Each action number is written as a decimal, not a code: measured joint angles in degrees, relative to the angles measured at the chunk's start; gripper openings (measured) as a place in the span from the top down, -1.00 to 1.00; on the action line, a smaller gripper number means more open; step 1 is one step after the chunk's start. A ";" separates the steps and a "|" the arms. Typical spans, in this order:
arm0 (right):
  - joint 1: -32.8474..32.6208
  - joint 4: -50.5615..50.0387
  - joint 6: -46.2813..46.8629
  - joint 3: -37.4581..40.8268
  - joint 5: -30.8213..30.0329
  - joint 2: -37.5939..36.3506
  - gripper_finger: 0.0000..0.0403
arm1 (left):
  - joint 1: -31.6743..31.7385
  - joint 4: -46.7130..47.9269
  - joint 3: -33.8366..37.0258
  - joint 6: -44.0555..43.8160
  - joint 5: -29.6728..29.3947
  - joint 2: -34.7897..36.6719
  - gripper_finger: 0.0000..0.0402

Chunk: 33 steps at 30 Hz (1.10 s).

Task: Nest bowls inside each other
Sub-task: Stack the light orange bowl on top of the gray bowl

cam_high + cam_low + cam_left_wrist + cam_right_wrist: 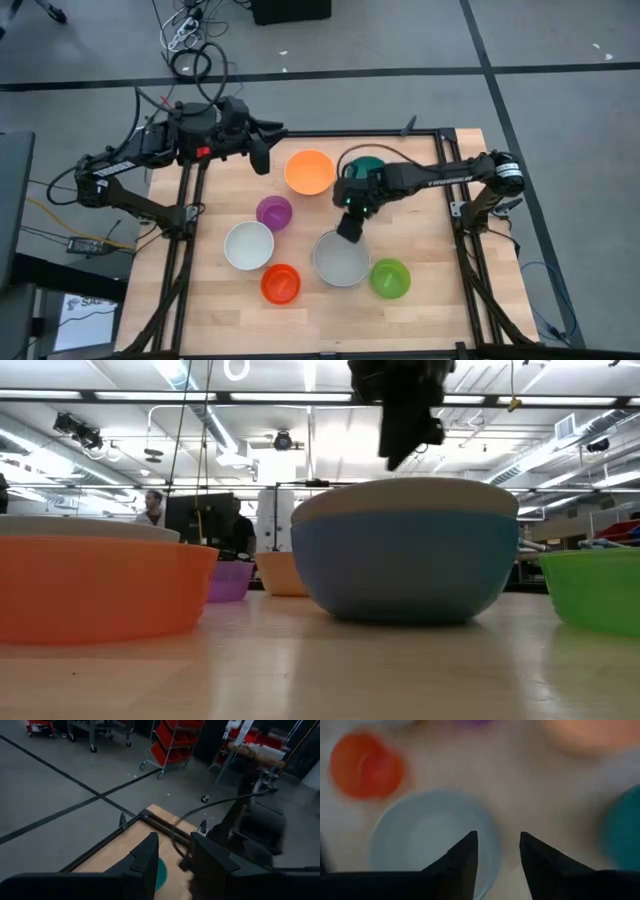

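Grey sits inside blue: in the low view a grey bowl point(405, 495) rests nested in the blue bowl point(405, 565), its rim standing just proud, so one pairing looks done. From above, that stack point(341, 258) lies near the table's point(440, 330) middle, a little toward the front, with the green bowl point(390, 278) just right of it and the red-orange bowl point(281, 284) to its left. The right gripper point(350, 226) hangs over the stack's far rim, its fingers point(462, 857) apart with nothing between them, which suggests a bowl has just been let go there. White bowl point(248, 245), purple bowl point(274, 211), orange bowl point(309, 172) and teal bowl point(365, 168) stand loose and separate, probably waiting their turn by size. The left gripper point(260, 155) waits at the far left edge, fingers point(147, 862) apart and empty.
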State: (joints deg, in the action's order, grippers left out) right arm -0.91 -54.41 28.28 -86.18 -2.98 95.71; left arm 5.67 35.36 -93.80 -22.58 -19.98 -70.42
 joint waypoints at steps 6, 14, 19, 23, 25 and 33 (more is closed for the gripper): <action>10.90 0.63 -9.94 -6.30 0.64 2.94 0.37 | -0.04 -3.24 -1.18 -0.58 0.37 1.16 0.39; 19.08 -8.81 -22.92 -28.76 8.75 18.25 0.38 | -0.04 -3.35 -4.46 -0.57 0.41 2.43 0.39; 19.36 -21.27 -28.79 -42.46 12.21 30.35 0.38 | -0.04 -3.20 -4.79 -0.58 0.50 3.14 0.39; 18.91 -26.88 -30.33 -48.86 15.29 36.07 0.37 | -0.04 -3.11 -4.79 -0.60 0.48 3.42 0.39; 18.61 -26.12 -30.54 -48.12 17.81 36.25 0.37 | -0.04 -2.52 -4.79 -0.62 0.49 3.39 0.39; 16.12 -23.40 -36.85 -47.87 13.98 37.45 0.32 | -0.04 -0.84 -4.76 -0.69 0.06 3.35 0.39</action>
State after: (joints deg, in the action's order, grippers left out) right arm 15.22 -77.81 -8.57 -134.05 11.00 133.15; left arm 5.63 34.52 -98.56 -23.27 -19.92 -67.07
